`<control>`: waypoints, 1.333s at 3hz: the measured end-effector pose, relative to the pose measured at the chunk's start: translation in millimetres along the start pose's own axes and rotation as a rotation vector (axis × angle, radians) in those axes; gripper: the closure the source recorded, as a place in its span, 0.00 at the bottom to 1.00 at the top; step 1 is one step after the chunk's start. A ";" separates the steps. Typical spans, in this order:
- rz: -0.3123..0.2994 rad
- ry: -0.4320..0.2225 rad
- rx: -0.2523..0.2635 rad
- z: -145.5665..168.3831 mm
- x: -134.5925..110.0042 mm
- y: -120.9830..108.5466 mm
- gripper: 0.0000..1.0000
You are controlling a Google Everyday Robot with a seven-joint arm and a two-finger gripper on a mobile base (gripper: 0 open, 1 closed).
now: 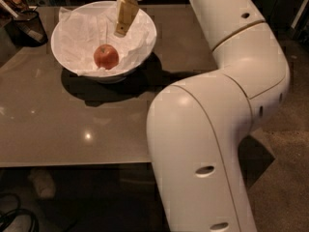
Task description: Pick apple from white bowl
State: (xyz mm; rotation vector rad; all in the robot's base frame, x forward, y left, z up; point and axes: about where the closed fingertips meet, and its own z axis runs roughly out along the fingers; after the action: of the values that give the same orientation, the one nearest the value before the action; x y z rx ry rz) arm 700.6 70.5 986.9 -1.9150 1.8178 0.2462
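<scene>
The white bowl (143, 27) stands at the far left of the brown table, lined with crumpled white paper. The small red-orange apple (106, 57) lies inside it, near the front left of the bowl's bottom. My gripper (120, 32) hangs over the bowl from the far side, its tan tip pointing down and to the left. The tip is above and slightly right of the apple and does not touch it. The white arm (227, 81) fills the right of the view.
A dark mesh cup (27, 27) with items in it stands at the table's far left edge, beside the bowl. The brown table (72, 124) stretches toward me in front of the bowl. Floor and cables lie below the near edge.
</scene>
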 end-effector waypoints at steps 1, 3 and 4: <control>0.016 0.017 -0.013 16.6 2.3 -5.9 0.32; 0.056 0.024 -0.044 44.4 3.8 -10.9 0.32; 0.074 0.025 -0.063 54.8 -1.6 -8.9 0.32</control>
State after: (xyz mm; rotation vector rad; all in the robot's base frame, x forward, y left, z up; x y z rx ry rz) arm 719.9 97.1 942.1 -1.9030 1.9212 0.3099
